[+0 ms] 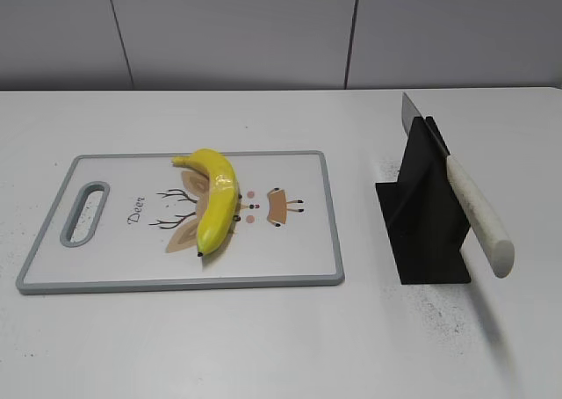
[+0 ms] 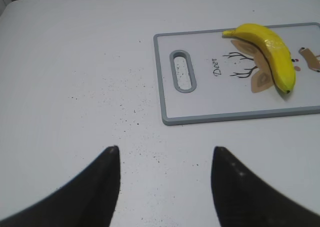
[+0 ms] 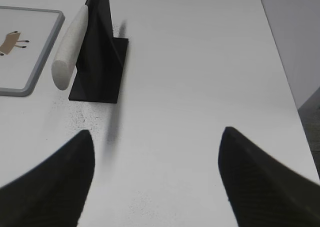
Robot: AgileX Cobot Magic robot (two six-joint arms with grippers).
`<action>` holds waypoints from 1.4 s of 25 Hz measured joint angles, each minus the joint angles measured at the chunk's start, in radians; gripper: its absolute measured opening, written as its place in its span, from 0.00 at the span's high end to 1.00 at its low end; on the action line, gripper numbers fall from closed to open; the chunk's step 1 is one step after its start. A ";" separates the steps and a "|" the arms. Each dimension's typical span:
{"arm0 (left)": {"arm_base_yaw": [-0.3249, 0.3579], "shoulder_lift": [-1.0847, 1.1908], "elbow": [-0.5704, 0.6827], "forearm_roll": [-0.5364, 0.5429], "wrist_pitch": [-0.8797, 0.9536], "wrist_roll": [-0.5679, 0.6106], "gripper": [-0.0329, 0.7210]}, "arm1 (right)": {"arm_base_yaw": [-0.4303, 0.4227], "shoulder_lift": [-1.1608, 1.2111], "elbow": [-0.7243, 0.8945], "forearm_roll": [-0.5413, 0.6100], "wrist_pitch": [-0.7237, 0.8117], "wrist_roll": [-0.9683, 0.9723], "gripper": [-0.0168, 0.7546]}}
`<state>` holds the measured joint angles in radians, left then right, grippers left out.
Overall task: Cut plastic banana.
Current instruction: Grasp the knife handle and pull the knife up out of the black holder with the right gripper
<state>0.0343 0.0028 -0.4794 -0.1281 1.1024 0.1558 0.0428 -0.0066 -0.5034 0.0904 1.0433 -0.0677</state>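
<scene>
The plastic banana (image 1: 215,199), glossy yellow and curved, lies on the middle of a white cutting board (image 1: 105,258) with a grey rim and a deer drawing. It also shows in the left wrist view (image 2: 270,49). A knife with a white handle (image 1: 479,214) rests blade-up in a black stand (image 1: 421,219) to the board's right; it also shows in the right wrist view (image 3: 70,47). My left gripper (image 2: 165,154) is open and empty over bare table, left of and nearer than the board. My right gripper (image 3: 157,137) is open and empty, right of and nearer than the stand. Neither gripper shows in the exterior view.
The board (image 2: 200,118) has a handle slot (image 2: 181,70) at its left end. Fine dark specks dot the white table. The table's right edge (image 3: 285,77) runs close to the right gripper. A grey panelled wall stands behind the table.
</scene>
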 joint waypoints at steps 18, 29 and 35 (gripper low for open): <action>0.000 0.000 0.000 0.000 0.000 0.000 0.22 | 0.000 0.000 0.000 0.000 0.000 0.000 0.22; 0.000 0.000 0.000 0.000 0.000 0.000 0.22 | 0.000 0.000 0.000 -0.001 0.000 0.000 0.22; 0.000 0.000 0.000 0.000 0.000 0.000 0.22 | 0.000 0.000 0.000 -0.001 0.000 0.000 0.22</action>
<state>0.0343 0.0028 -0.4794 -0.1281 1.1024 0.1558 0.0428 -0.0066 -0.5034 0.0894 1.0433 -0.0677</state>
